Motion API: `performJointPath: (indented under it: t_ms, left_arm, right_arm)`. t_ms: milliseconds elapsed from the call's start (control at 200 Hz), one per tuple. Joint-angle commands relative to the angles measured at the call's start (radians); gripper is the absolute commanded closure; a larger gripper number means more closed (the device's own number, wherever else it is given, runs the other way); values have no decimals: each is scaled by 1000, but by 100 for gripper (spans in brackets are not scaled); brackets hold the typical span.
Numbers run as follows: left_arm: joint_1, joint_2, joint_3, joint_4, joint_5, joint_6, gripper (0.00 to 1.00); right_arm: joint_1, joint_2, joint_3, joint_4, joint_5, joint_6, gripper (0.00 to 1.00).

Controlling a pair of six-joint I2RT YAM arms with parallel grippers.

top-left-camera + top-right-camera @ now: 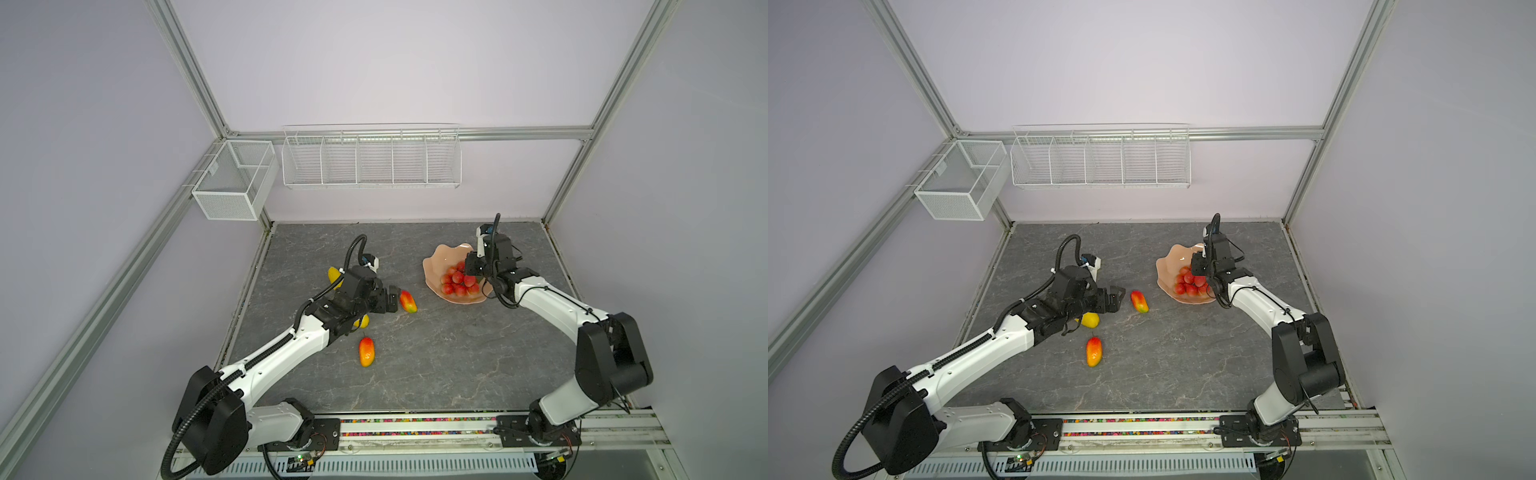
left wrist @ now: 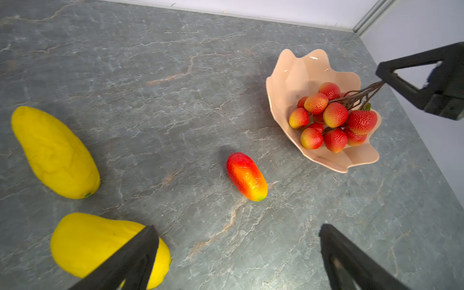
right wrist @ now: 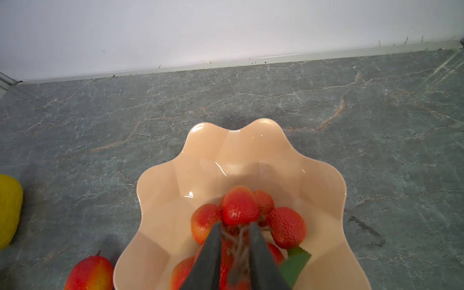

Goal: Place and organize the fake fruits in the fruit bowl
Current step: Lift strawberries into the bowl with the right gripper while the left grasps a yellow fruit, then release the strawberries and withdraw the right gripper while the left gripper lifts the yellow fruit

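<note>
1. Nearest the front edge, in the left half of the worktop [image 1: 457, 365], the near mango [image 1: 366, 351] lies alone. It is oval and glossy, red fading to orange-yellow.
2. Just behind it, the near yellow fruit [image 1: 364, 321] is mostly hidden under the left arm [image 1: 291, 349] in both top views.
3. The left pincer [image 2: 237, 226] has its jaws wide and holds nothing. It is just beside the far mango [image 1: 408, 301].
4. The far yellow fruit [image 1: 333, 276], long and wrinkled, lies toward the left edge, partly behind that arm.
5. In the right half, toward the back edge, sits the fruit bowl [image 1: 440, 254], peach-pink, glossy and wavy-rimmed. It holds the berry bunch [image 1: 456, 282], bumpy red berries on brown stems.
6. The right pincer [image 3: 234, 224] is over the bowl, its jaws narrowly apart around the stems. Whether they pinch them I cannot tell.
7. Beyond the back edge hang a mesh basket [image 1: 232, 183] and a long wire rack [image 1: 370, 160].
</note>
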Motion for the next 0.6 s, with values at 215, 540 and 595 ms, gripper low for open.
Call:
performJointPath:
  t_ms: [215, 540, 595]
  left_arm:
    - [36, 60, 69, -301, -222, -250, 8]
    - [174, 89, -53, -231, -66, -384, 8]
    - [190, 101, -54, -235, -58, -399, 8]
  right_arm:
    - [42, -109, -27, 59, -16, -107, 30]
    - [283, -211, -114, 73, -448, -244, 5]
    - [311, -181, -103, 27, -546, -269, 11]
